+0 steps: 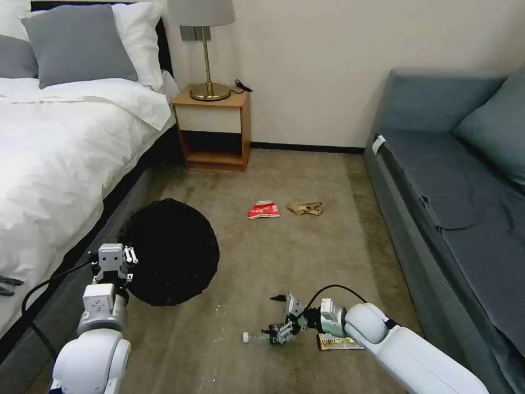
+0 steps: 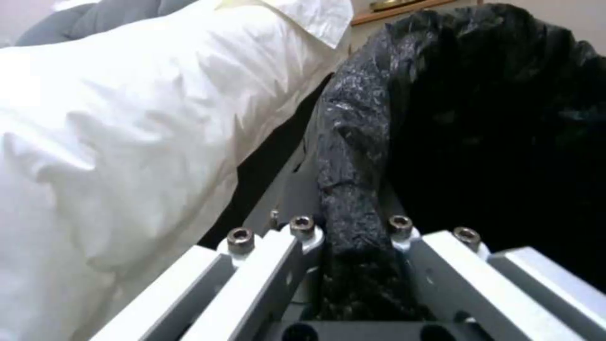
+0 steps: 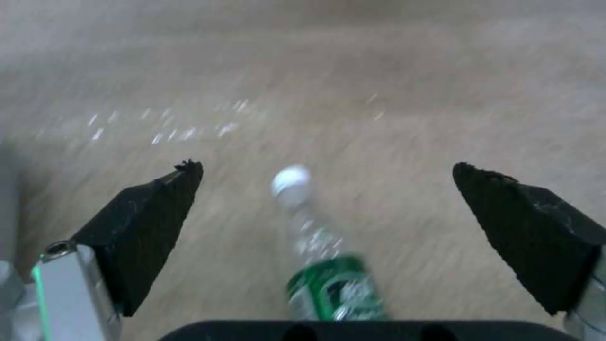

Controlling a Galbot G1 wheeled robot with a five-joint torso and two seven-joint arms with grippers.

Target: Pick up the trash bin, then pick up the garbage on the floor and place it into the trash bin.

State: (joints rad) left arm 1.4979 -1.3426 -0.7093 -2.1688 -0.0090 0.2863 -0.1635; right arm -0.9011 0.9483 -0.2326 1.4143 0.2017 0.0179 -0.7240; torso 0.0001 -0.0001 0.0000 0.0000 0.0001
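Carpeted bedroom floor: your right gripper (image 3: 328, 189), arm stretched low, is above the clear bottle (image 3: 328, 274) with fingers spread. Your left gripper (image 2: 350, 232) pinches the trash bin (image 1: 169, 251) rim beside the bed (image 1: 54, 153).

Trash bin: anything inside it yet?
The trash bin, held at its rim by the left gripper, shows only black liner; its bottom is too dark to see. The bottle lies on the carpet below the right gripper's fingers.
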